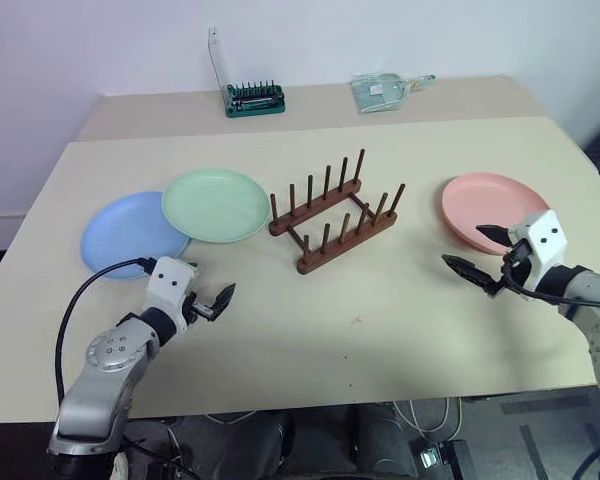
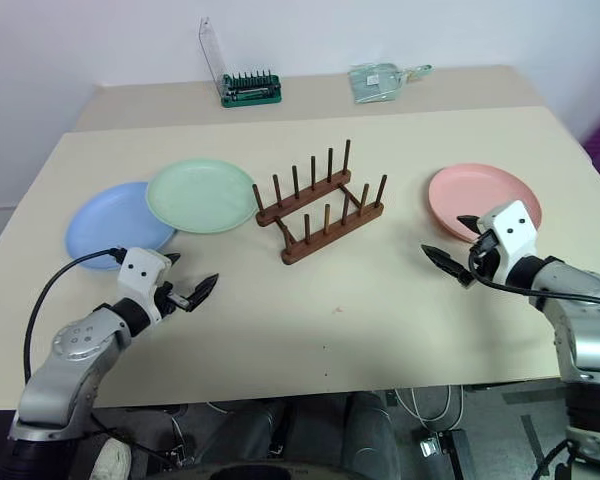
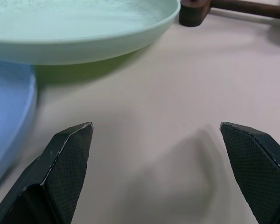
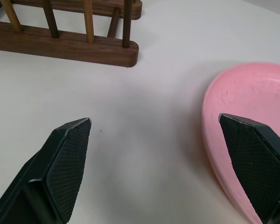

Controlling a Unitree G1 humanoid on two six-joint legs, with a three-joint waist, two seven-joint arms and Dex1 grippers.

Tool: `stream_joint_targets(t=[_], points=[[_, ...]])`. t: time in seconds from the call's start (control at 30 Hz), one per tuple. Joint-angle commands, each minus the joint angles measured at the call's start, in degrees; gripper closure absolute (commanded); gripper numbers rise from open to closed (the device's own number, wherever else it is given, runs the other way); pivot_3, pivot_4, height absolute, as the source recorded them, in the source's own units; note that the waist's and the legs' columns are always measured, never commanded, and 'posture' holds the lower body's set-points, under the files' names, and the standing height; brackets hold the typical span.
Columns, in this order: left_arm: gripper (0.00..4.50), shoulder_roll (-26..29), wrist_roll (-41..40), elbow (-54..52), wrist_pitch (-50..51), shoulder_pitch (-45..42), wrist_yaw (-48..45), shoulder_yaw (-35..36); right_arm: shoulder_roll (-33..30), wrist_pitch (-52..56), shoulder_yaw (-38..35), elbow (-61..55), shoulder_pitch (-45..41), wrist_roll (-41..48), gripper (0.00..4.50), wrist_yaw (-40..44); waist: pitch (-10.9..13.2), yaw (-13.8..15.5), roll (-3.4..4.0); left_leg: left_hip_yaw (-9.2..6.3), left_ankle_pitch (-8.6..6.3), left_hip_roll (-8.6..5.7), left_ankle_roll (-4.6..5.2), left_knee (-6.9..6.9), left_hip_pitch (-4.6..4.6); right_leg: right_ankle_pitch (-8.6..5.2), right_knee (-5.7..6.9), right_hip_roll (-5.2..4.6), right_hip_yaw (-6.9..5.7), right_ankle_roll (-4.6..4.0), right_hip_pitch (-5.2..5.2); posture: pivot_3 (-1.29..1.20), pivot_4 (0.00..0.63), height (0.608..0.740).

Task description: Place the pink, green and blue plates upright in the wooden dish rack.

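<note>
Pink, green and blue plates are all lying flat on the beige table (image 1: pixel 400 310), none in the wooden dish rack (image 1: pixel 332 213), which is standing empty near the table's middle. We are seeing the pink plate (image 1: pixel 492 211) just beyond and beside the right gripper (image 1: pixel 485 250), whose jaws are standing spread wide with nothing between them. The green plate (image 1: pixel 216 204) is overlapping the edge of the blue plate (image 1: pixel 130 232), both just ahead of the left gripper (image 1: pixel 202 290), whose jaws are likewise gaping empty.

No writing is readable anywhere.

Both arms are reaching forward, low over the table, fingers tilting slightly down.

The left wrist view is showing the green rim raised over the blue one. The head views are adding a green tool holder (image 1: pixel 255 98) and a clear bag (image 1: pixel 382 91) at the far edge.
</note>
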Motion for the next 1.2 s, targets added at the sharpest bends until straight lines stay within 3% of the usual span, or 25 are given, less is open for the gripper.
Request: stream_joint_targets(t=[0.03, 0.5, 0.7, 0.87, 0.97, 1.07, 1.2], points=[[0.0, -0.15, -0.3, -2.82, -0.43, 1.03, 0.62, 0.7, 0.22, -2.42, 0.66, 1.72, -2.92, -0.63, 0.02, 0.3, 0.0, -0.03, 0.0, 0.06, 0.01, 0.05, -0.05, 0.0, 0.0, 0.01, 0.0, 0.05, 0.05, -0.01, -0.04, 0.0, 0.15, 0.738], [0.0, -0.6, -0.66, -5.27, 0.59, 1.97, 0.75, -1.55, 1.41, -3.13, 2.85, 0.89, -3.67, -0.49, 0.02, 0.42, 0.04, 0.02, -0.07, 0.56, 0.02, 0.16, -0.11, 0.0, -0.01, 0.02, 0.0, 0.17, 0.47, -0.03, -0.25, 0.0, 0.15, 0.738], [0.0, 2.21, -1.07, -3.78, 0.32, -0.21, -6.03, -7.31, 2.38, -0.74, 2.05, -5.07, 0.31, 1.05, 0.02, -1.18, 0.03, 0.0, -0.06, 0.62, -0.01, 0.18, -0.09, 0.0, -0.01, 0.02, 0.01, 0.18, 0.51, -0.03, -0.28, 0.0, 0.15, 0.738], [0.0, 2.2, 2.19, 6.6, -1.86, -11.18, -12.09, -17.46, 1.97, 6.82, 1.66, -19.26, 9.28, 6.01, 0.02, -1.0, 0.03, 1.31, -0.03, 0.64, -0.09, 0.18, 0.06, 0.01, -0.01, 0.02, 0.02, 0.19, 0.52, -0.02, -0.27, 0.0, 0.15, 0.738], [0.0, -1.76, 6.01, 16.63, -4.17, -19.37, -10.82, -21.8, 3.84, 9.25, 2.86, -27.08, 13.22, 7.65, 0.02, -3.14, 0.03, 1.36, -0.02, 0.72, -0.09, 0.18, 0.06, 0.05, 0.03, 0.04, 0.01, 0.19, 0.57, -0.03, -0.25, 0.0, 0.15, 0.738], [0.0, -6.75, 6.77, 24.93, -5.57, -24.76, -10.15, -23.12, 6.36, 10.59, 4.54, -32.0, 15.94, 7.7, 0.02, -6.15, 0.01, 1.82, -0.06, 0.69, -0.1, 0.18, 0.09, 0.14, 0.05, 0.13, -0.02, 0.21, 0.56, 0.04, -0.15, 0.0, 0.15, 0.738], [0.0, -8.91, 6.88, 28.42, -6.8, -26.05, -11.51, -23.53, 7.77, 11.9, 5.66, -34.18, 16.6, 7.22, 0.02, -8.71, 0.0, 1.43, -0.07, 0.74, -0.05, 0.18, 0.01, 0.17, 0.07, 0.17, -0.05, 0.2, 0.6, 0.09, -0.13, 0.0, 0.15, 0.738]])
